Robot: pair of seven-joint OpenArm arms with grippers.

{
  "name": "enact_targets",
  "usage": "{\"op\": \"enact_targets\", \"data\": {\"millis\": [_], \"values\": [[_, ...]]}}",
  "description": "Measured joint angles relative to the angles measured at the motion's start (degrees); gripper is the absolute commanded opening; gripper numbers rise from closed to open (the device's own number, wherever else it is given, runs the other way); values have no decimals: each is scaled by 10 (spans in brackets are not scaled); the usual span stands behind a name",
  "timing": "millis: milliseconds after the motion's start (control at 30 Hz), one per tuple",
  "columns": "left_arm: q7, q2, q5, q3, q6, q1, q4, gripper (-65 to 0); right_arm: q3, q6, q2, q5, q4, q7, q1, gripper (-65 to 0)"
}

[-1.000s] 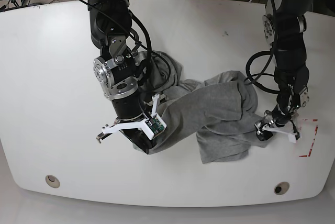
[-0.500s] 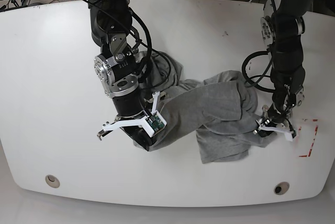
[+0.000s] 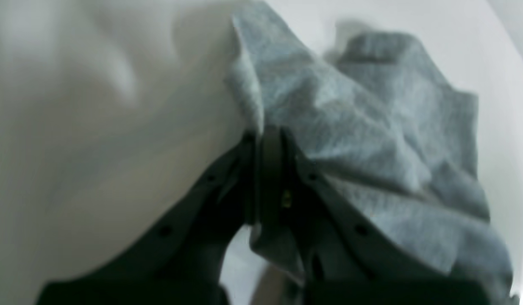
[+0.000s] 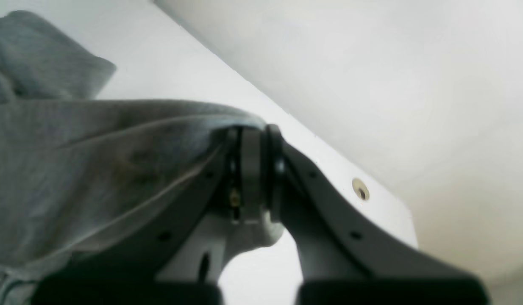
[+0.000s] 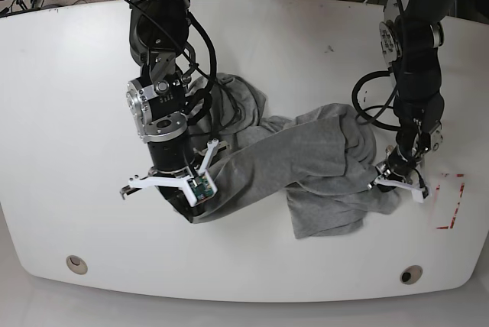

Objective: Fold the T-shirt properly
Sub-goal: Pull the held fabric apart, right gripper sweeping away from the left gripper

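Note:
The heather-grey T-shirt (image 5: 306,163) lies crumpled across the middle of the white table (image 5: 69,113), stretched between my two arms. In the base view my right gripper (image 5: 188,211) is at the shirt's left end. The right wrist view shows it (image 4: 251,135) shut on a fold of the grey T-shirt (image 4: 96,161). My left gripper (image 5: 388,188) is at the shirt's right edge. In the left wrist view it (image 3: 265,137) is shut on a pinch of the T-shirt (image 3: 371,127). No lettering or tag shows.
Red tape corner marks (image 5: 451,205) lie just right of my left gripper. Two round holes (image 5: 75,263) (image 5: 411,274) sit near the table's front edge. Cables and equipment crowd the far side behind the table.
My left gripper has gone from open to shut on the shirt's right edge. My right arm has shifted left, drawing its end of the shirt with it.

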Motion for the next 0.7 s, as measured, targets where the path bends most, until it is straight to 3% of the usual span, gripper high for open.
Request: {"op": "enact_targets", "data": {"millis": [100,300,700], "values": [[5,-1,0,0,-24,13,20,-650,41,0,-8,32,0,1,0,-647],[58,-4,2,-23,-26,30,83,-650,106,-1,-9,93,0,-4,1,-647],[184,-11,5,-50,-25,106,357,-650,198,0,-9,154,0,-10,62,-645]]}}
